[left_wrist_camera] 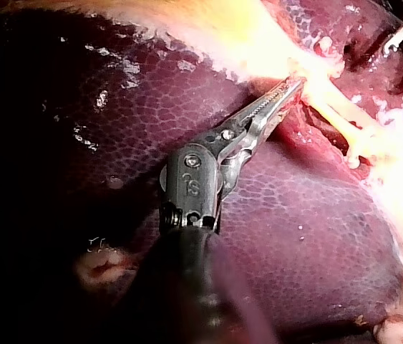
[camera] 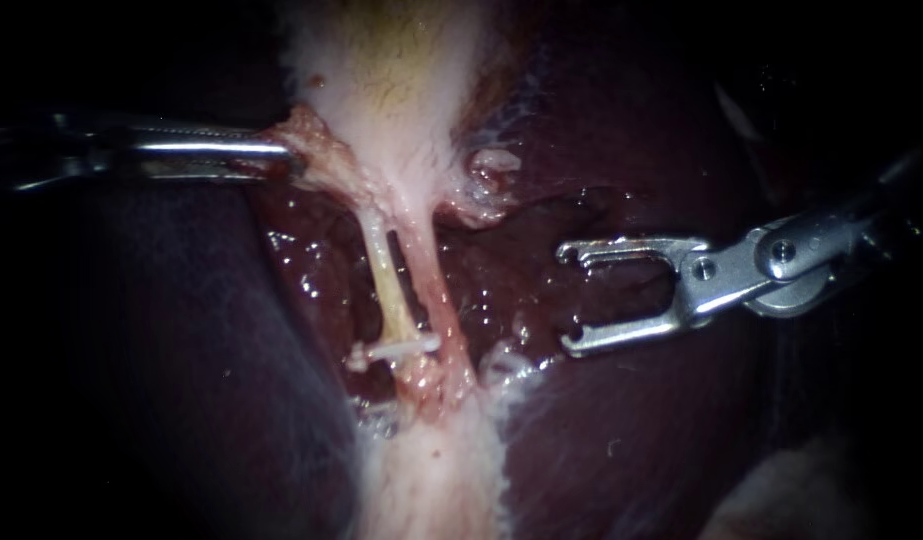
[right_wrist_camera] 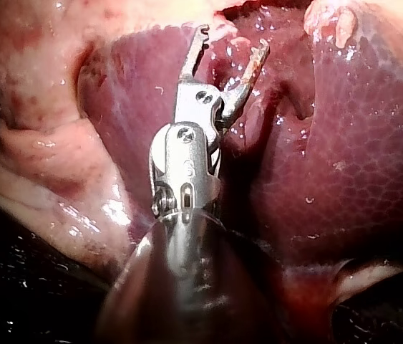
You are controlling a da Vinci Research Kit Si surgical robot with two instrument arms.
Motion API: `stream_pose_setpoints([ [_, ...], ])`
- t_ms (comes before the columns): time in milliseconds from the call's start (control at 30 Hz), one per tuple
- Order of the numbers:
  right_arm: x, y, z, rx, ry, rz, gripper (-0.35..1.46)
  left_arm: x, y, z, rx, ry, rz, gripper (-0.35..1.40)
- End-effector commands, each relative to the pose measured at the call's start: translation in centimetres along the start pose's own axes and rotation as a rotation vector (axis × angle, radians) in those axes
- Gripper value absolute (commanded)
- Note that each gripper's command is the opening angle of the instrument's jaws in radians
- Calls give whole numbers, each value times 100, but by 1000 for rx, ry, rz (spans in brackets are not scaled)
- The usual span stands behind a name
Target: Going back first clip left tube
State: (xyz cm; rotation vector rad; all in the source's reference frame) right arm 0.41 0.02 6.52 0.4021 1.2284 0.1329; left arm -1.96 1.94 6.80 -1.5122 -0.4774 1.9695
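Right instrument (camera: pixel 566 297) enters from the right edge and sits right of centre; jaws spread wide, empty, tips pointing at the tubes but well apart from them; dark liver (camera: pixel 601 430) beneath. Right wrist view agrees: both jaws clear of tissue, nothing between.

Clip (camera: pixel 401 349), white, just below centre; lies crosswise on the low end of the left tube (camera: pixel 386 275), its right end just beside the right tube (camera: pixel 431 285). Left tube pale yellow, right tube pink; both run up toward the gallbladder (camera: pixel 391 70) at top centre.

Left instrument (camera: pixel 281 160) enters from the left edge, upper left; jaws pressed together, pinching a pink flap (camera: pixel 306 135) at the gallbladder's lower left edge. Left wrist view shows the same pinch on pale tissue.
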Motion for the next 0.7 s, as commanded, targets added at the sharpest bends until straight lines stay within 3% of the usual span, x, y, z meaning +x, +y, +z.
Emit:
stream_pose_setpoints([
  [33, 0, 0, 0, 0, 0, 0, 50, -2, -2, 3, 0, -2, 1, -35],
  [367, 0, -1, 0, 0, 0, 0, 50, -18, -12, 28, -3, -14, 10, -35],
  [700, 1, -2, -1, 1, 0, 0, 50, -18, -11, 27, -4, -17, 10, -35],
])
